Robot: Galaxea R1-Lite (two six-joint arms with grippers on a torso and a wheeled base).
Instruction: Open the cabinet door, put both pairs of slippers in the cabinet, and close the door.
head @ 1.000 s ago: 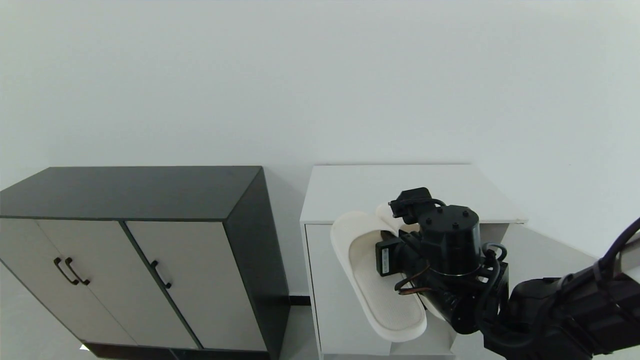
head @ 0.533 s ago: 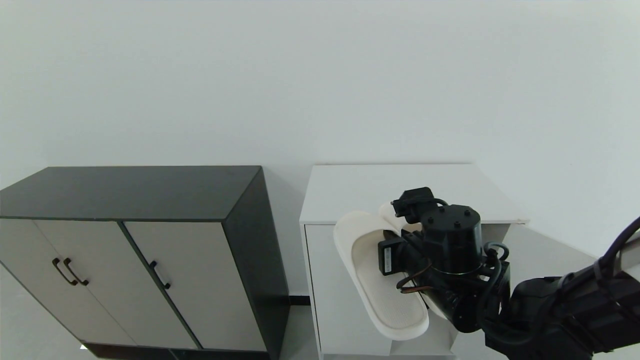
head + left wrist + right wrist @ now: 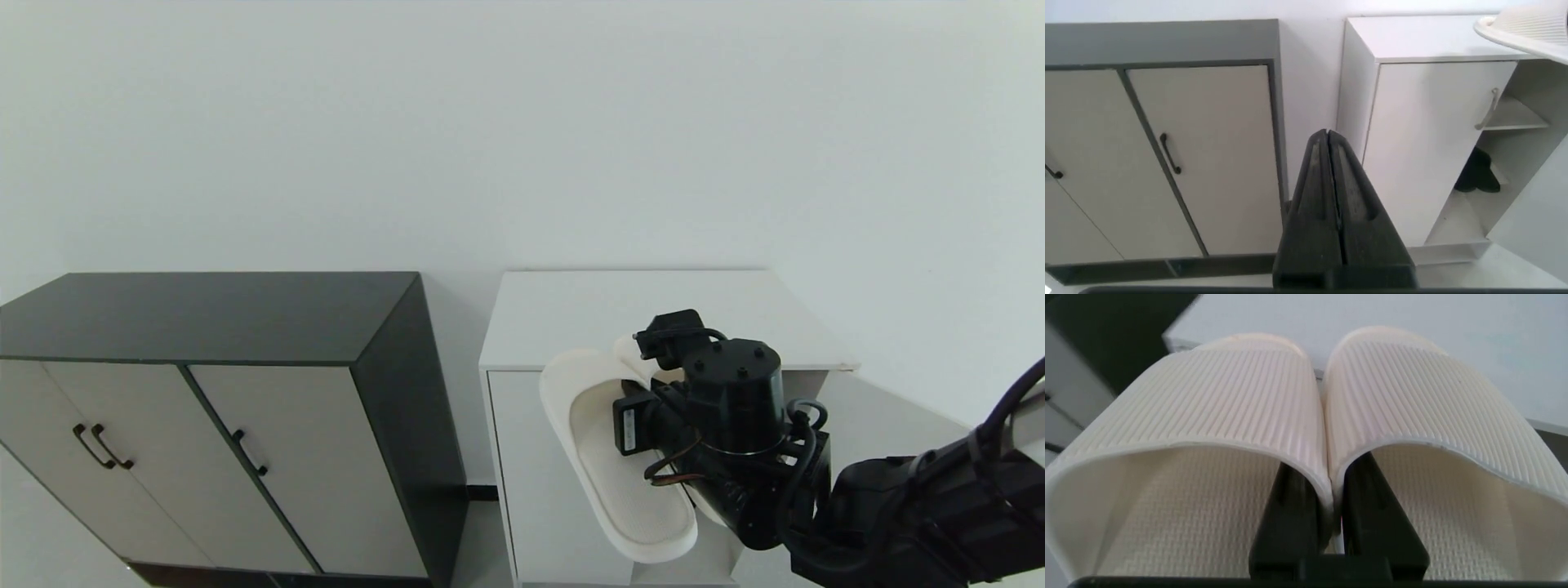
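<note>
A pair of cream slippers (image 3: 620, 465) hangs in front of the white cabinet (image 3: 637, 310), soles side by side. My right gripper (image 3: 1321, 527) is shut on their two touching straps (image 3: 1323, 416). The white cabinet's right side stands open, and a dark pair of slippers (image 3: 1478, 171) lies on a lower shelf inside. Its left door (image 3: 1429, 147), with a slim handle (image 3: 1490, 106), is closed. My left gripper (image 3: 1328, 135) is shut on nothing, low down, facing the gap between the two cabinets. One cream slipper's edge (image 3: 1527, 28) shows above the white cabinet's top.
A black cabinet (image 3: 212, 314) with grey doors (image 3: 286, 465) and dark handles (image 3: 245, 453) stands to the left of the white one, all its doors closed. A plain wall rises behind both. A narrow gap (image 3: 469, 457) separates the cabinets.
The head camera has shifted, so both cabinets sit a little further left in the picture. My right gripper still holds the cream slippers at about the same spot.
</note>
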